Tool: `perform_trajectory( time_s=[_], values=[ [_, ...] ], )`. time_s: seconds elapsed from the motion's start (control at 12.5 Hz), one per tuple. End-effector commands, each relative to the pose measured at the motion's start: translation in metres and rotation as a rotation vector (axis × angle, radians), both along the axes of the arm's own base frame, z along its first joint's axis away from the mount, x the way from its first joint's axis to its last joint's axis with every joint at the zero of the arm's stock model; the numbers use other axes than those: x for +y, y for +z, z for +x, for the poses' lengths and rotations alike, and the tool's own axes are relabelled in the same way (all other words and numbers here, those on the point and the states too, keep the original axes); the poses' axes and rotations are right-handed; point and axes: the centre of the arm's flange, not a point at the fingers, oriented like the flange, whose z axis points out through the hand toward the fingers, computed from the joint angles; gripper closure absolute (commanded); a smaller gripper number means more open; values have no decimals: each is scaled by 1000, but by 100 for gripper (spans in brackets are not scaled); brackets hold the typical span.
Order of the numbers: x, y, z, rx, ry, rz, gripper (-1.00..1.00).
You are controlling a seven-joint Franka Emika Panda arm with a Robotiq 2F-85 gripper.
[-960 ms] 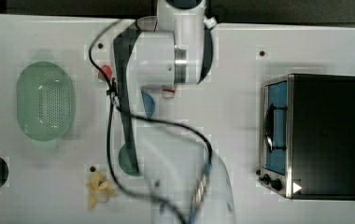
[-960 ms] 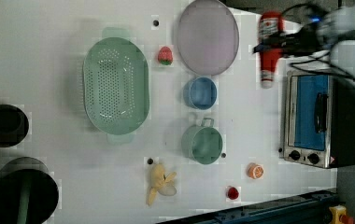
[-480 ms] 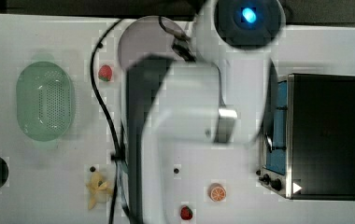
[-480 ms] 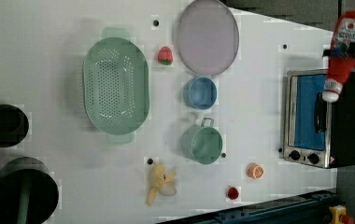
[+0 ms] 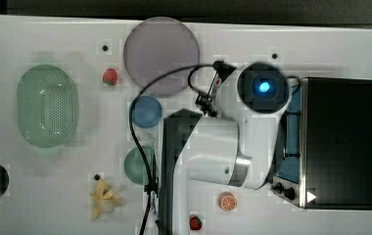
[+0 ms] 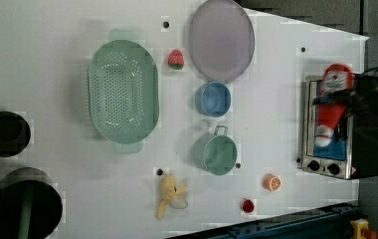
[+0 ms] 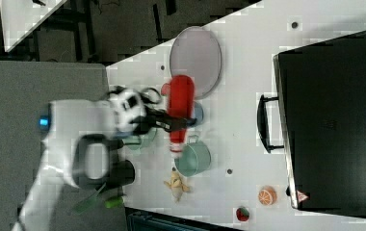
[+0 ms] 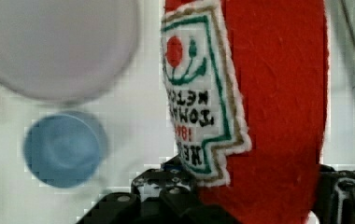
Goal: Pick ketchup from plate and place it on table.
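Hanging mid-frame in the right view, ketchup (image 7: 180, 108) runs top-to-bottom, cap end lowest, gripper (image 7: 164, 122) clamped round its middle.

dark floor (image 7: 123, 29) past the white top's edge, grey surface (image 7: 36, 86) behind the claw, second white tabletop (image 7: 27, 14) further off

A robot laboratory set up as a mock kitchen was shown. A white surface (image 6: 276, 99) pierced by small dark holes was laid out with toy kitchenware: a green perforated basket (image 6: 122, 94), a blue bowl (image 6: 213, 99), a toaster oven (image 5: 338, 142) (small and black). Felt play food, such as a strawberry (image 6: 175, 59), was scattered about.
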Motion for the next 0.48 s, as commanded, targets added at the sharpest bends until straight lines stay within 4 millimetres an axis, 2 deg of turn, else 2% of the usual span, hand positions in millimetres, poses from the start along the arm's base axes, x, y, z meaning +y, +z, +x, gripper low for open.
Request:
perform_trajectory(
  time_s=[0.08,0.24,0.48],
  values=[
    [20,-55,-18,14,52,4,-27],
    [26,-91,-27,40,58,11,-27],
    [29,-133,-27,88,58,25,-27]
  ],
)
